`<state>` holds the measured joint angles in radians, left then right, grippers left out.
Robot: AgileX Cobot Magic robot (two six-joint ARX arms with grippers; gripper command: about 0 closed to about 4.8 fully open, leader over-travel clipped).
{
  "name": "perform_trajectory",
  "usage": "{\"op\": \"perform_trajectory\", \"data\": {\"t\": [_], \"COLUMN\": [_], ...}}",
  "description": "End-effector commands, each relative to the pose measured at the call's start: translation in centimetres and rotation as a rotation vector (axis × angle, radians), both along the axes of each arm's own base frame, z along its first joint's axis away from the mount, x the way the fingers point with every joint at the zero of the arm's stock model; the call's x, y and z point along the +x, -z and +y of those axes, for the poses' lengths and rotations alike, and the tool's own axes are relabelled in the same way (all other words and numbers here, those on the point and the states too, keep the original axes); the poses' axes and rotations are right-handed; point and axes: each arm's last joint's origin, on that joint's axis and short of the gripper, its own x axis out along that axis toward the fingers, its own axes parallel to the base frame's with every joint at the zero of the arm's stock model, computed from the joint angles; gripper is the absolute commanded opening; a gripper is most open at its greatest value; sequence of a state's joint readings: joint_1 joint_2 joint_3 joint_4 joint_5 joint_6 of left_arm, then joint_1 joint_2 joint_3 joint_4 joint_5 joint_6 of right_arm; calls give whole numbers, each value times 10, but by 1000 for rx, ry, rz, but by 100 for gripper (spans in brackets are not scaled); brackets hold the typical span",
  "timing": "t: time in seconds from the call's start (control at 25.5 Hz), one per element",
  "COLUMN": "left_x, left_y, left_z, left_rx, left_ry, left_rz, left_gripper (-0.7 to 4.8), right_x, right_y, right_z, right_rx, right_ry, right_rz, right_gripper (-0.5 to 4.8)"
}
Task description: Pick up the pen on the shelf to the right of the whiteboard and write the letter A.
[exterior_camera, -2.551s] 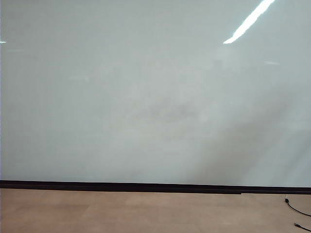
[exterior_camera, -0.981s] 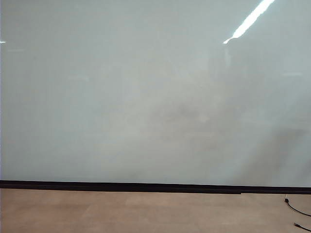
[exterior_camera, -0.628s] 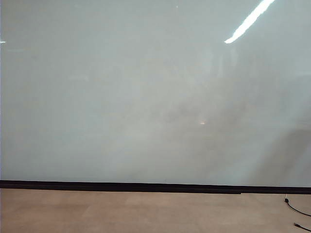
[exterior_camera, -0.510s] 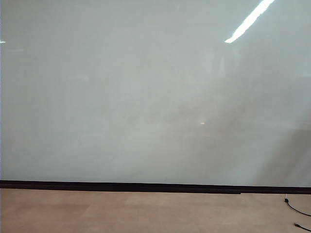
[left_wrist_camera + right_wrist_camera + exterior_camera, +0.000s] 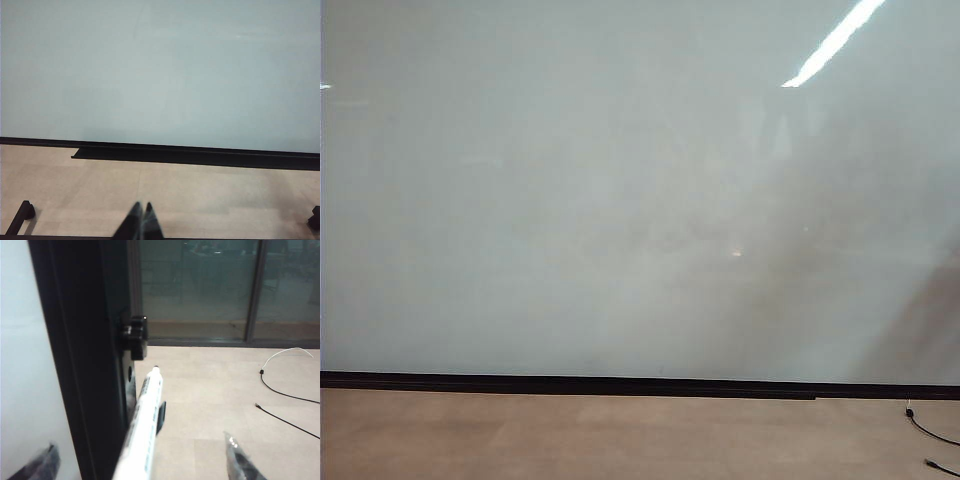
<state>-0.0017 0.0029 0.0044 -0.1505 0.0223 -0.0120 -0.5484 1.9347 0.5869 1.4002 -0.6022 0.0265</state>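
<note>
The right gripper (image 5: pixel 145 460) stands with its two fingers spread wide apart, one fingertip (image 5: pixel 42 462) on the whiteboard side of a black upright frame (image 5: pixel 85 365) and the other fingertip (image 5: pixel 240 460) over the bare floor; nothing is clamped between them. The pen (image 5: pixel 142 427), a slim white barrel with dark print and a dark tip, lies in the gap between the fingers without touching either, its tip pointing away from the gripper. It rests against a small dark holder (image 5: pixel 160 416) just beside the frame; how the holder carries it cannot be made out, as the lower barrel is blurred. A black knob (image 5: pixel 134 335) projects from the frame beyond the pen tip. On the tan floor (image 5: pixel 220 390) a thin black cable (image 5: pixel 285 395) and a white cable (image 5: pixel 287 352) lie well apart from the pen. The left gripper (image 5: pixel 140 225) shows only its fingertips, pressed together and holding nothing, low over the floor and well short of the whiteboard (image 5: pixel 160 70). In the exterior view the whiteboard (image 5: pixel 570 200) fills most of the frame, glossy and unmarked, with a black strip (image 5: pixel 620 385) along its lower edge; neither gripper appears there
</note>
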Motion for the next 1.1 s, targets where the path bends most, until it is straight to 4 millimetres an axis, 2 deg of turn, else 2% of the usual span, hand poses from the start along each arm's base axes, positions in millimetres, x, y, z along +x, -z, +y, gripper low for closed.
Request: {"op": "perform_trajectory", "data": {"t": [0.04,0.24,0.43,0.59,1.1], "left_x": [0,0,0,0,0], "left_y": [-2,-2,-2,-2,-2], "left_z": [0,0,0,0,0], "left_rx": [4,4,4,4,4], "left_ry": [1,1,1,1,1], "left_rz": [-10,-10,-11,-11,-11], "left_gripper": [-5,-5,-5,-4,-4], "right_x": [8,10,14,17,21], "right_y": [0,4,-1,-3,3], "right_z": [0,-2,-6,-7,-7], "right_rx": [21,46,43,52,86], "right_ry": [-16,-19,-11,-16,-103], "right_rz": [-14,-7,-26,-34,-13], "right_gripper": [426,426,425,374,367]}}
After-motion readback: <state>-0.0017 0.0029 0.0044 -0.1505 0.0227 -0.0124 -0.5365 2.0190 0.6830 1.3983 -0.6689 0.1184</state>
